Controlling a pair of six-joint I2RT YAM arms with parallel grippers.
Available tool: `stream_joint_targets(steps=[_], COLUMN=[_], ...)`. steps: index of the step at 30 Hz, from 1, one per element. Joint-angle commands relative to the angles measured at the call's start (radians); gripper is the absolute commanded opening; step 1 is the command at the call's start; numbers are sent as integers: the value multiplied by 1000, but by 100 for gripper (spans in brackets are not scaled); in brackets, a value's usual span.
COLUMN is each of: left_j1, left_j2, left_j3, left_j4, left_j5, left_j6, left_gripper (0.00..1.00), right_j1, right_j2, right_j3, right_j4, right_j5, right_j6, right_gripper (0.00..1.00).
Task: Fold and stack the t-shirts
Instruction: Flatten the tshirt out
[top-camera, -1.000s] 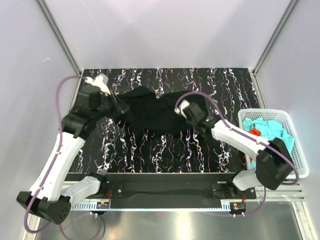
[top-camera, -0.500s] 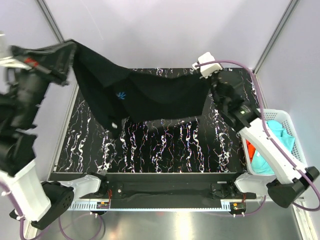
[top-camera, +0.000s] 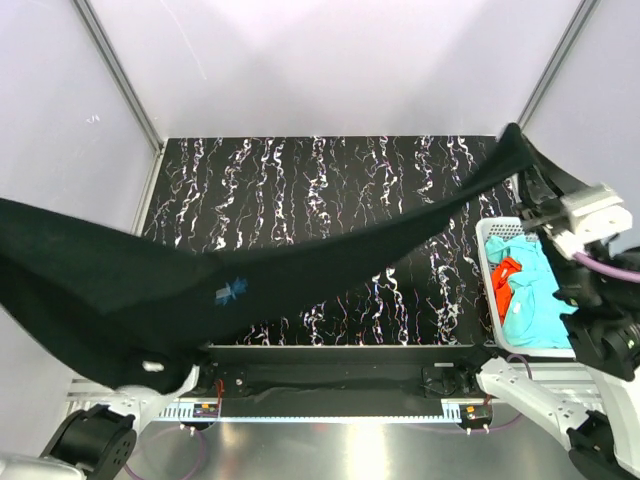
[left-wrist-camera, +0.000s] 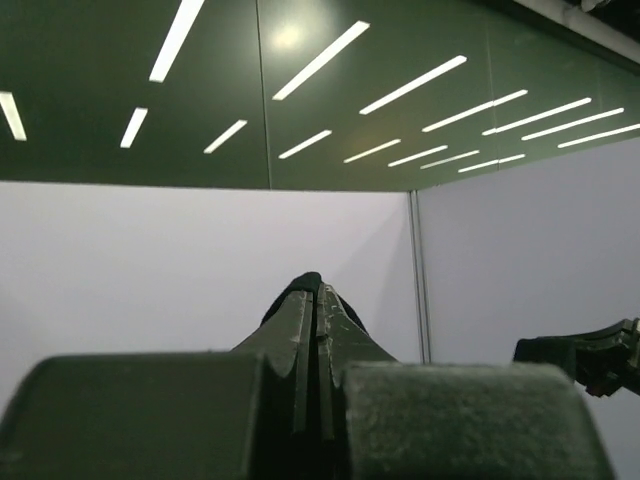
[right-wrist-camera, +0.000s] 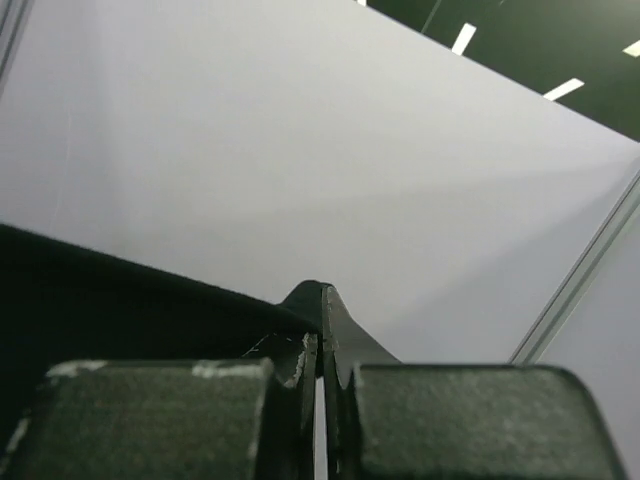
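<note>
A large black t-shirt (top-camera: 150, 290) with a small blue neck mark (top-camera: 228, 290) hangs stretched in the air across the whole top view, from low left up to the far right corner. In the left wrist view my left gripper (left-wrist-camera: 315, 292) is shut on a fold of the black cloth (left-wrist-camera: 303, 283); in the top view it is hidden off the left edge. My right gripper (right-wrist-camera: 322, 295) is shut on the shirt's other end (right-wrist-camera: 120, 300), high at the right (top-camera: 515, 140). A turquoise t-shirt (top-camera: 527, 305) and an orange-red t-shirt (top-camera: 506, 275) lie in the basket.
The white lattice basket (top-camera: 597, 335) stands at the right edge of the black marbled table (top-camera: 320, 180). Pale booth walls with metal corner posts (top-camera: 120, 75) close in the back and sides. The right arm's wrist (top-camera: 590, 212) hangs over the basket.
Both arms rose and swung apart from the table's middle. The black shirt came off the table and now spans the air, close to the camera.
</note>
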Motion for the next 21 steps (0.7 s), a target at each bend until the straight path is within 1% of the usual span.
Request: stream_joint_targets(steps=[1,3,4,6,7,8,9,10,11,13,17,18,21], left_j1=[-3,-5,-6,-5,-5,-5,-6,-5,-3,1,9,9,10], left_j2=[80,118,161,206,256,275,296,313,353,387,466,503,522], left_j3=[-17,-39,-46,-75,-80,-88,-109,-115,-112,-96,-40,20,88], left_j4=[30,1,-12,-50,-76,-84,-85,-84,-82,-64,33,33,40], left_j5=[-10,-41,-76,-110,-144,-158,-176,-213,-216,-267,-247,-244,-225], left_j6=[11,37,45,65,63,62,57,51,34,16,-41,-41,-33], left_gripper=[0,0,0,0,0,0,0,0,0,0,0,0,0], right_j1=[-1,1,-1,1,1,1,1,-1,-1,1,-2,-1,1], right_j2=[50,92,139,191,248,277,309,357,376,414,480,488,488], right_j3=[-14,-11,-8,12,27,71,96,113,136,144,202,214,242], right_j4=[35,32,32,25,-13,-49,-89,-141,-155,-147,-123,-122,-122], right_j5=[-34,23,93,176,255,280,294,305,304,291,314,317,319], right_j6=[57,93,122,245,294,375,400,414,428,419,383,374,344], right_gripper=[0,0,0,0,0,0,0,0,0,0,0,0,0])
